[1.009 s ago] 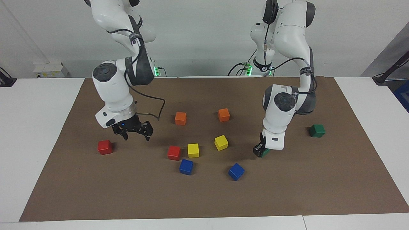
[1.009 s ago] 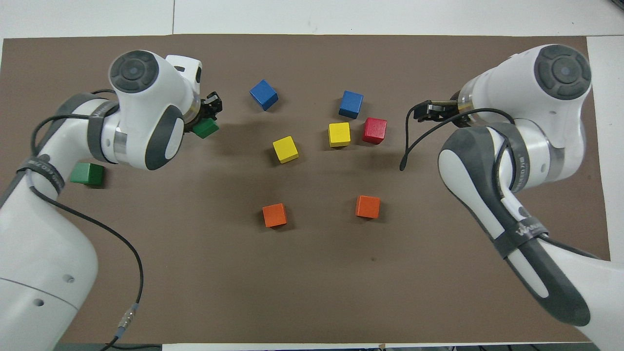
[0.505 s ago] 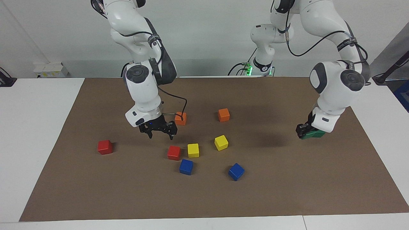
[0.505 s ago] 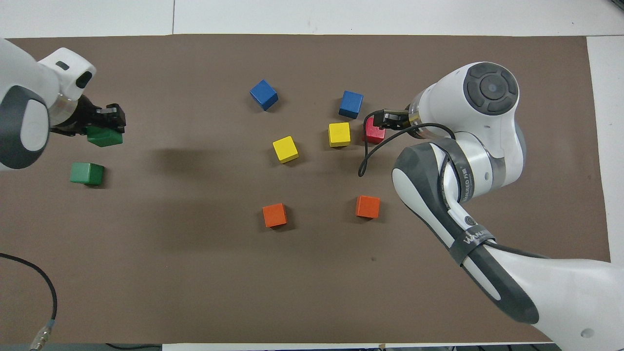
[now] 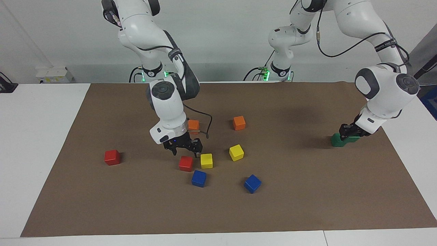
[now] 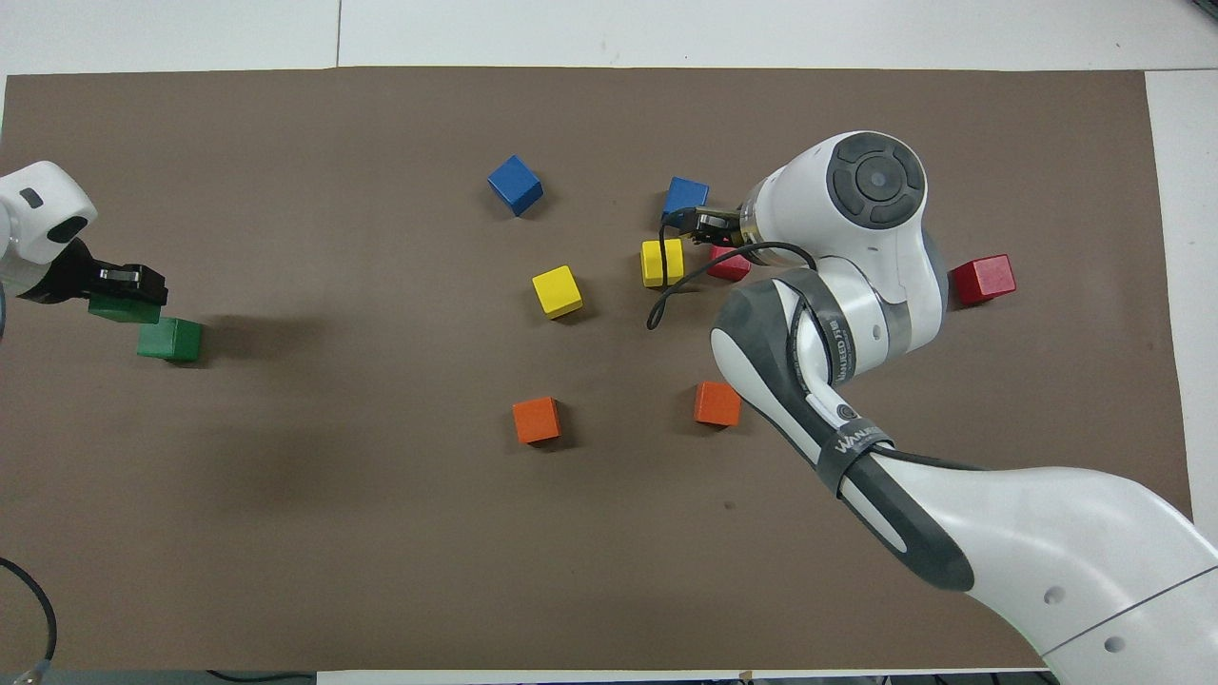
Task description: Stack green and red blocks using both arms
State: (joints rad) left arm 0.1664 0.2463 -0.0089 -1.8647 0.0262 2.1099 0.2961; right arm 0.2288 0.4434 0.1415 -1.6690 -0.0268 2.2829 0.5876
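Note:
My left gripper (image 5: 348, 131) is shut on a dark green block (image 5: 354, 138) and holds it up above the second green block (image 5: 337, 140) on the mat at the left arm's end. In the overhead view the held block (image 6: 124, 309) overlaps a corner of the resting one (image 6: 169, 339). My right gripper (image 5: 183, 147) is open, just over a red block (image 5: 186, 163) beside a yellow block (image 5: 206, 160). In the overhead view this red block (image 6: 728, 268) is partly hidden by the right gripper (image 6: 699, 226). The other red block (image 5: 112, 157) lies alone toward the right arm's end.
A brown mat (image 5: 307, 205) covers the table. Two orange blocks (image 5: 239, 122) (image 5: 193, 125) lie nearer to the robots. A second yellow block (image 5: 236, 152) and two blue blocks (image 5: 199, 178) (image 5: 252, 183) lie around the middle.
My left gripper lifted the green block and carried it toward the left arm's end, to above the second green block. My right gripper moved from beside the lone red block to over the middle red block.

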